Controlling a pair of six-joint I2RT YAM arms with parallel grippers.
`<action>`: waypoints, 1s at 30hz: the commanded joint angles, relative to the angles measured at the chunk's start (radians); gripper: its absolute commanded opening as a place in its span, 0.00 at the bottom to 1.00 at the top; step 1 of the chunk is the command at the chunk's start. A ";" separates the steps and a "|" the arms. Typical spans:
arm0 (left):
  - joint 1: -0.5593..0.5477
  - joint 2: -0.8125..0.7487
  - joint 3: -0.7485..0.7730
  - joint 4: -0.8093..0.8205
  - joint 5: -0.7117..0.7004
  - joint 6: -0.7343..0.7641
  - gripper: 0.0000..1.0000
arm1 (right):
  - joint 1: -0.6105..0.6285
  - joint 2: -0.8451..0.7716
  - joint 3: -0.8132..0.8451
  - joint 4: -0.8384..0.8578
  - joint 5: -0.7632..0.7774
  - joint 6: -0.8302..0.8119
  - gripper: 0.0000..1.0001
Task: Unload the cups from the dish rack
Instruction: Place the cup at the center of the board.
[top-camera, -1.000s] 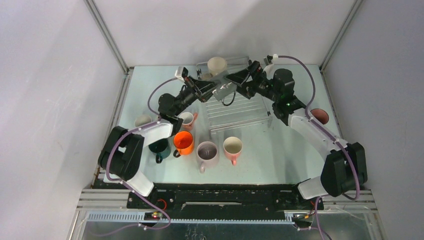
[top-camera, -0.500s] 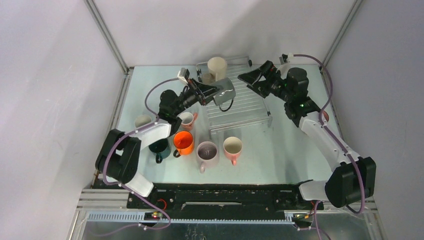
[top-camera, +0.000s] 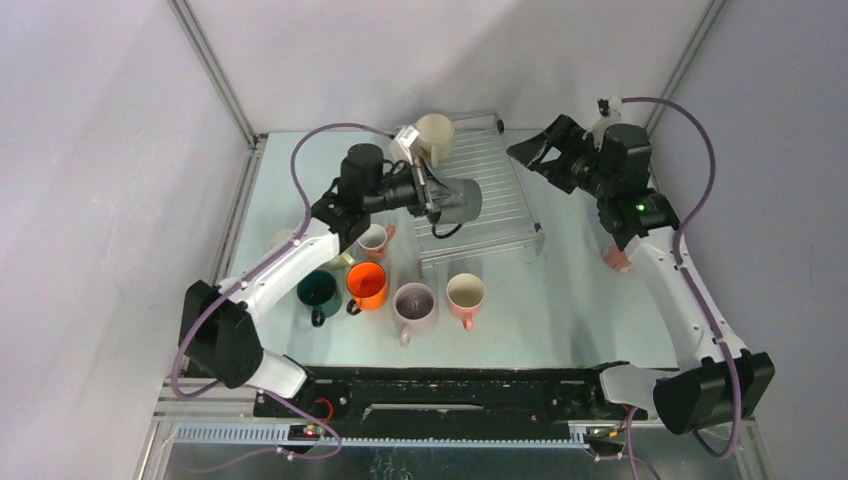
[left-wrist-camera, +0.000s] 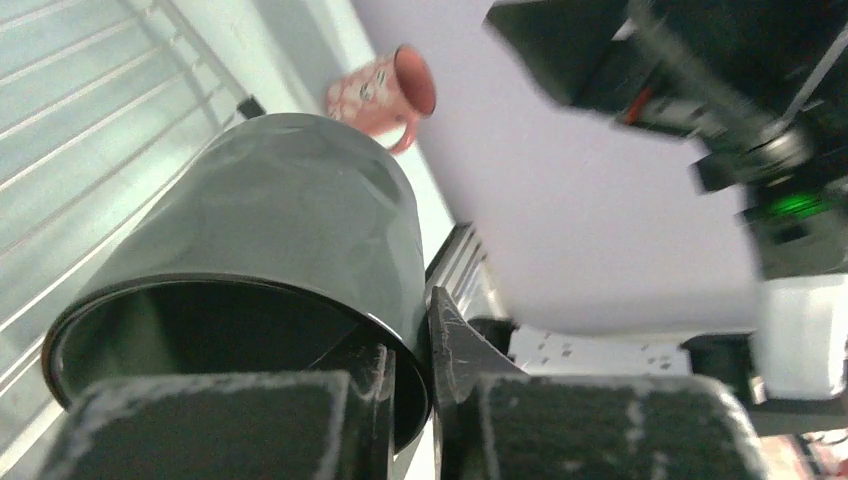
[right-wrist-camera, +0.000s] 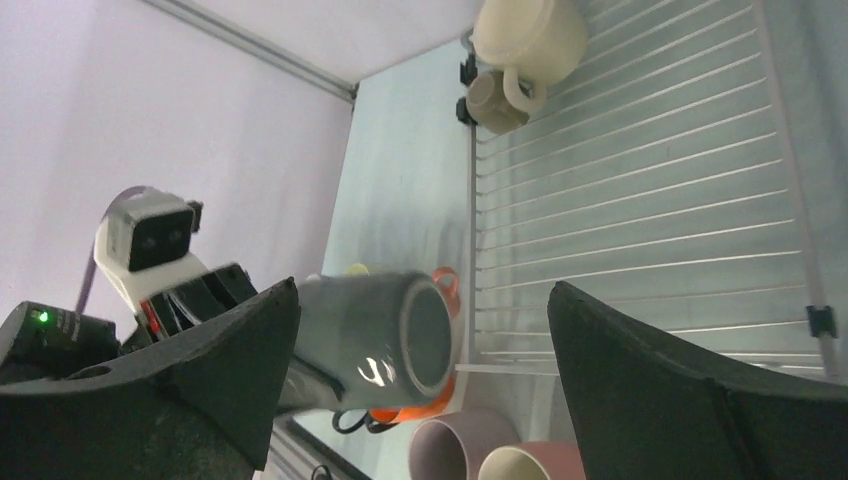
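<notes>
**Black mug passed to the left claw, right claw backed off**

Low in the top view, four unloaded cups stood in a row on the table (top-camera: 560, 300): teal cup (top-camera: 318, 290), orange cup (top-camera: 367, 285), mauve cup (top-camera: 414, 303) and pink-handled cup (top-camera: 465, 292). Just above them a small pink cup (top-camera: 373, 240) sat beside the left arm.

Higher up, at centre frame, the left claw (top-camera: 432, 200) was clamped tight on the rim of the black mug (top-camera: 460, 200), one finger inside and one outside. It held the mug on its side in the air over the middle of the rack (top-camera: 490, 215).

A second before, both claws had met at this mug. Since then the right claw (top-camera: 530, 160) had let go and drawn back to the upper right, jaws spread wide and empty. The mug was now the left arm's alone, probably bound for the table with the others.

At the rack's top end a cream cup (top-camera: 434, 133) remained.

The right wrist view showed a taupe cup (right-wrist-camera: 490, 100) next to it. Whether that one stood on the rack or just off its corner I could not tell, and from above the left wrist hid it. A patterned pink cup (left-wrist-camera: 385, 90) at right was mostly hidden behind the right arm
</notes>
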 joint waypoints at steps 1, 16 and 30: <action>-0.099 -0.007 0.217 -0.365 -0.064 0.334 0.00 | -0.003 -0.071 0.117 -0.142 0.106 -0.097 1.00; -0.417 0.307 0.710 -0.860 -0.354 0.661 0.00 | -0.056 -0.199 0.271 -0.331 0.365 -0.163 1.00; -0.590 0.625 1.031 -1.063 -0.472 0.786 0.00 | -0.063 -0.296 0.316 -0.377 0.464 -0.173 1.00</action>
